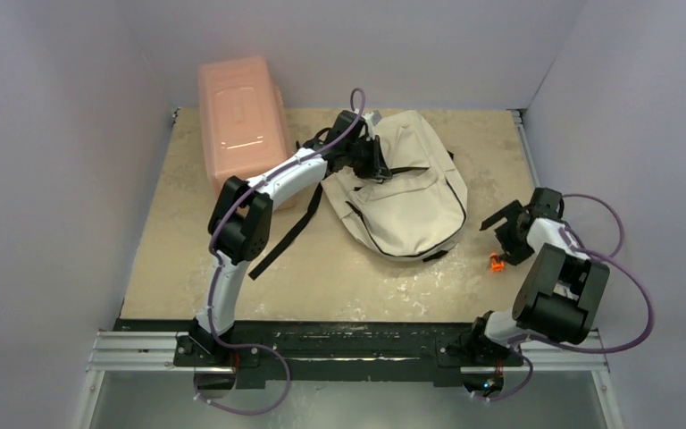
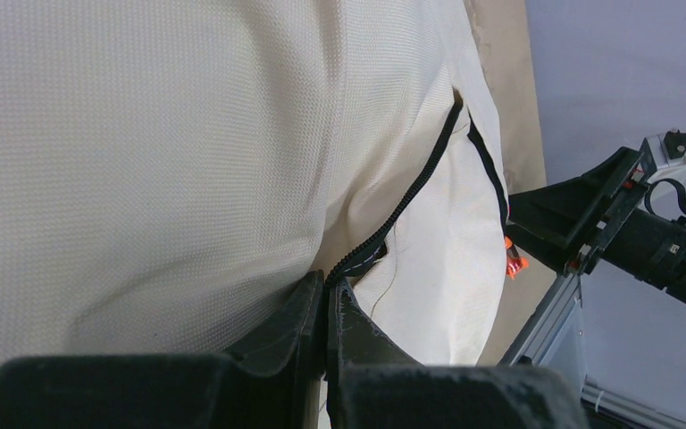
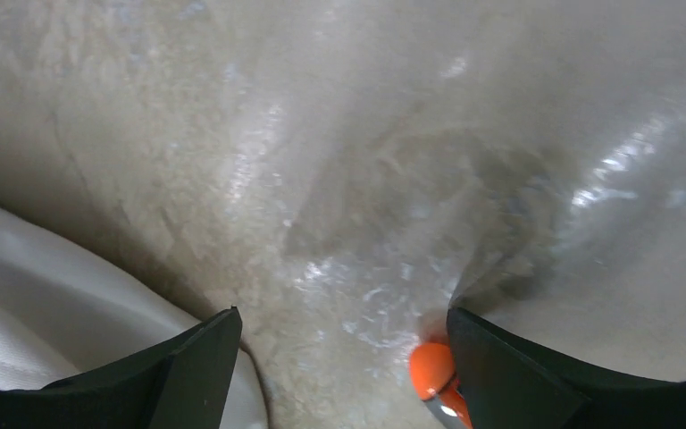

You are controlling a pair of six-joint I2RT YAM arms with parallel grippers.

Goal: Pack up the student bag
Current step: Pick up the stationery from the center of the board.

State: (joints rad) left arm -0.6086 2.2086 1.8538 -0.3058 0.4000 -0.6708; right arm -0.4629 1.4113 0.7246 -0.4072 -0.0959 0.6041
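The student bag [image 1: 411, 192], cream fabric with black zipper lines, lies in the middle of the table. My left gripper [image 1: 371, 161] reaches over its top end. In the left wrist view its jaws [image 2: 329, 290] are pressed together on the end of the bag's black zipper [image 2: 411, 192], the cream fabric [image 2: 143, 161] filling the view. My right gripper [image 1: 505, 228] hangs open over the table, right of the bag. A small orange object [image 3: 433, 371] lies against the inner side of its right finger [image 3: 518, 366]. It also shows from above as an orange object [image 1: 497, 262].
A rigid pink plastic box [image 1: 241, 116] stands at the back left, behind the left arm. A black webbing strap [image 1: 290, 228] trails from the bag toward the front left. The bag's edge [image 3: 36, 295] lies close to the right gripper's left finger [image 3: 188, 366].
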